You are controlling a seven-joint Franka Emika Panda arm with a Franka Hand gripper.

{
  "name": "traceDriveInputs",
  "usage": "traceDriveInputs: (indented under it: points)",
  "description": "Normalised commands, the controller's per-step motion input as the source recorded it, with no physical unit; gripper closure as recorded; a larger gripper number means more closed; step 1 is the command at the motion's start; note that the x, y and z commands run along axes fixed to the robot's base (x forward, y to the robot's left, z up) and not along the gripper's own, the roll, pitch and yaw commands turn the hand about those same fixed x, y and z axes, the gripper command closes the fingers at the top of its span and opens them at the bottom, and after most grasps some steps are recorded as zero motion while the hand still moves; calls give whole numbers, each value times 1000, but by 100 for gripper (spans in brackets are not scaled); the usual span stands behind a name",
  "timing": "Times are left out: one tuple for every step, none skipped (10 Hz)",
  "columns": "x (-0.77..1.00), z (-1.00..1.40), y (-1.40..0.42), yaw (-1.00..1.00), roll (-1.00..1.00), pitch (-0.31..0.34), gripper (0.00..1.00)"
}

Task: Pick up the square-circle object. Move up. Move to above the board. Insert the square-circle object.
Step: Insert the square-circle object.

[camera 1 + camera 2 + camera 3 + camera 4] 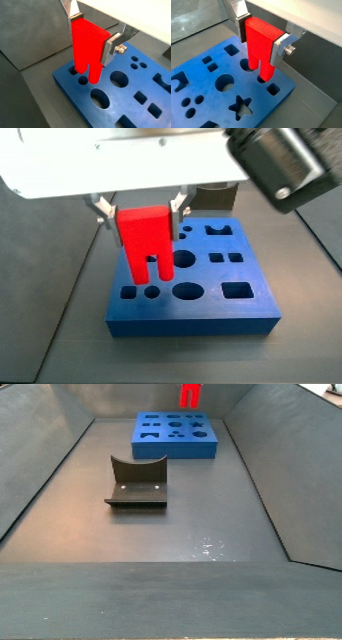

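Two legs, split by a narrow slot, form the lower half of the red block [87, 50], which is held upright over the board [137, 107] with its leg tips clear above the board's top face. In both wrist views the legs hang above the board near a round hole, and neither has entered. The block is judged rigid and light, probably a smooth moulded or printed part, so it is unlikely to deform but could slip or pivot if clamped weakly. The best hold is judged to be on the solid upper part, across its narrow side edges and well clear of the legs, and that is where it is taken. The gripper [93, 31] is closed on the block, one silver finger [71, 11] seen at the far upper edge and the other pressed against the near side. In a side view the block [143, 240] hangs between the fingers above the board's [201, 308] left holes. Well apart from the board [175, 434], the fixture [136, 483] stands on the grey floor [174, 534] nearer the middle of the bin.
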Motion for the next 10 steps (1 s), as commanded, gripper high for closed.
traceDriveInputs:
  points:
    - [0,-186,-57,29,0,-139,100]
    - [0,-226,-63,29,10,-130,100]
    - [0,-251,0,29,0,-109,100]
    - [-49,-320,23,43,0,-103,100]
    - [-69,-329,0,26,0,-129,100]
    - [-63,-277,0,6,0,-136,100]
    - [-3,-257,0,14,0,-124,100]
    - [0,-246,0,29,0,-96,100]
    - [0,-234,0,0,0,-96,100]
    - [0,-206,0,0,0,-120,100]
